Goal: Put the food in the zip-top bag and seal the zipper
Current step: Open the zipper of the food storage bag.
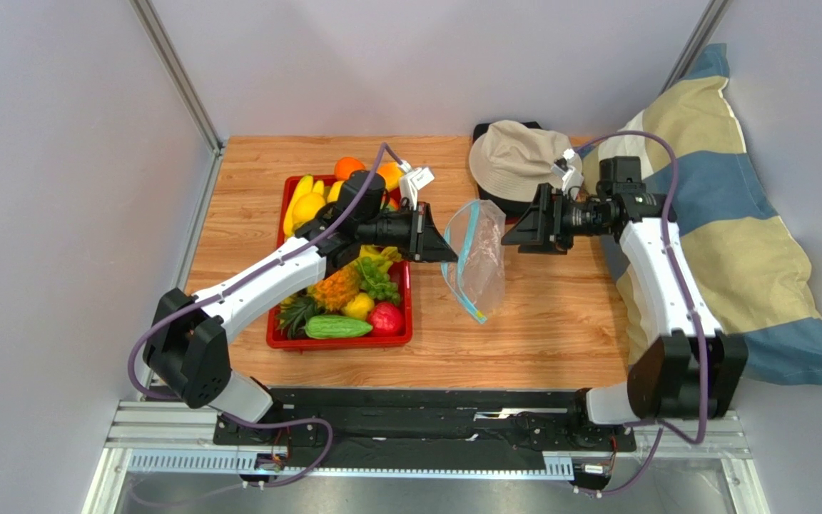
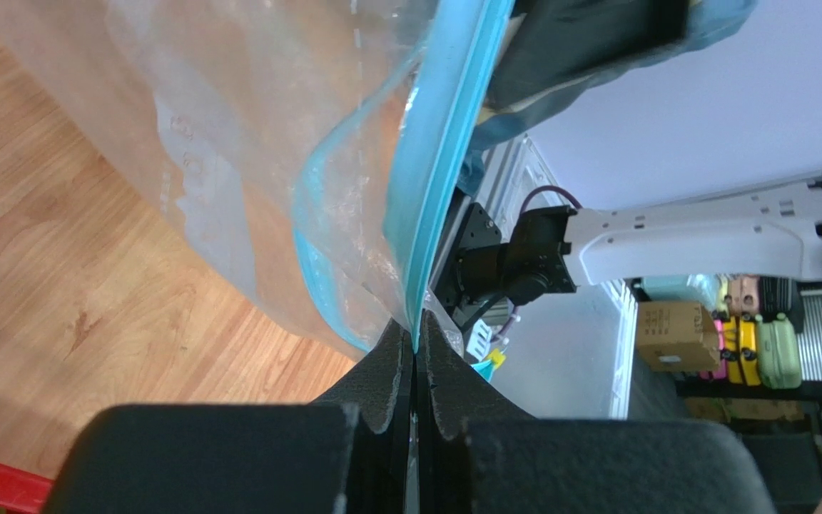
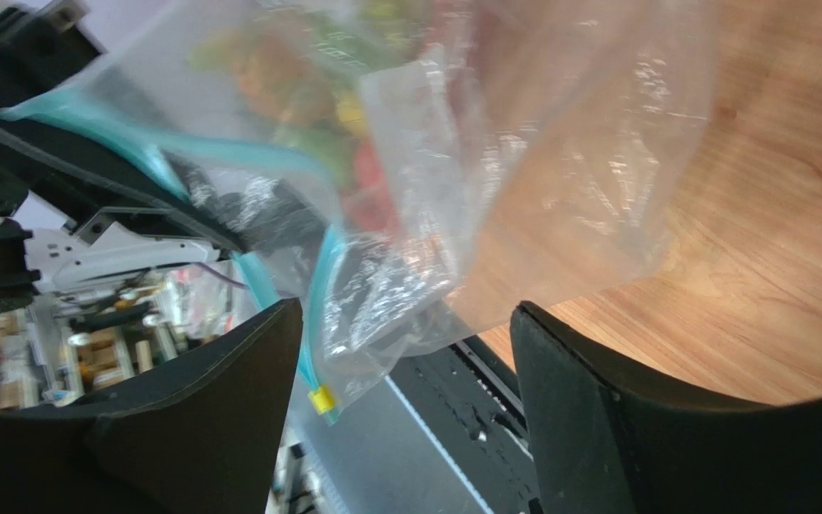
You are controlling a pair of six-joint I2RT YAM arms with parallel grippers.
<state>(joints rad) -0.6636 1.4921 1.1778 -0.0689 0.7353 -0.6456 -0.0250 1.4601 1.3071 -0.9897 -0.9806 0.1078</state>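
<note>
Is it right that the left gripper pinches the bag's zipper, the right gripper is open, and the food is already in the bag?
Not quite. The food is not in the zip-top bag: the top external view shows it in the red tray beside it. The left gripper does pinch the zipper, and the right gripper is open.

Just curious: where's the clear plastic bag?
In the top view, the clear plastic bag is held mid-table by the left claw, right of the red tray.

One clear bag (image 1: pixel 476 257), one red tray (image 1: pixel 275 341), one tan hat (image 1: pixel 512 159), one striped pillow (image 1: pixel 726 214), one wooden table (image 1: pixel 555 332). One cucumber (image 1: pixel 337 328), one red apple (image 1: pixel 386 318), one pineapple (image 1: pixel 330 291), one lemon (image 1: pixel 357 306).
</note>
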